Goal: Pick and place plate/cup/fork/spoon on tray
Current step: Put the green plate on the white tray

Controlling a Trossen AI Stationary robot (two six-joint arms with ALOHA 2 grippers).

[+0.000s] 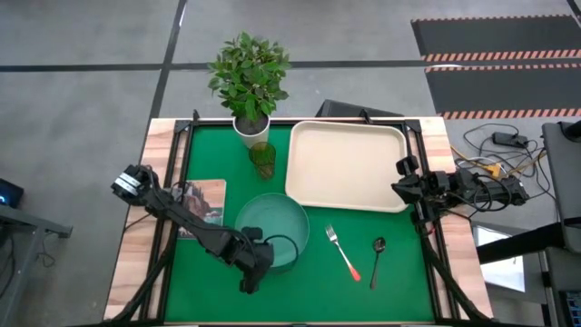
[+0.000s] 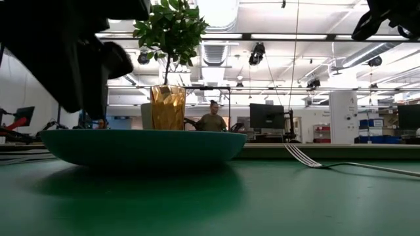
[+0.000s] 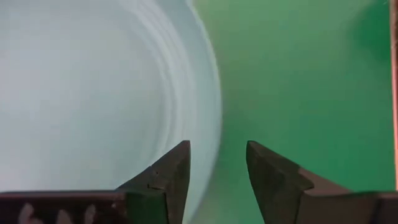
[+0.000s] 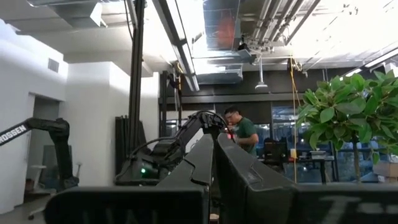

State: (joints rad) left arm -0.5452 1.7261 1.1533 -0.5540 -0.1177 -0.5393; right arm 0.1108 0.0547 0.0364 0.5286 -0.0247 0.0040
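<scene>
Now | left gripper [image 3: 217, 180] open astride plate [image 3: 93, 93] rim | right gripper [image 1: 402, 177] closed

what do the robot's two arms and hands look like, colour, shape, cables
Both arms are dark, near black, built of jointed segments. The left arm has a thin black cable looping beside its hand. The right arm sits at the table's edge beside loose cables. Each hand ends in two dark, wedge-shaped fingers tapering to blunt tips.

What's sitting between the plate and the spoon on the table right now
The fork lies between the plate and the spoon, on the green mat, touching neither. The high view shows it.
</scene>
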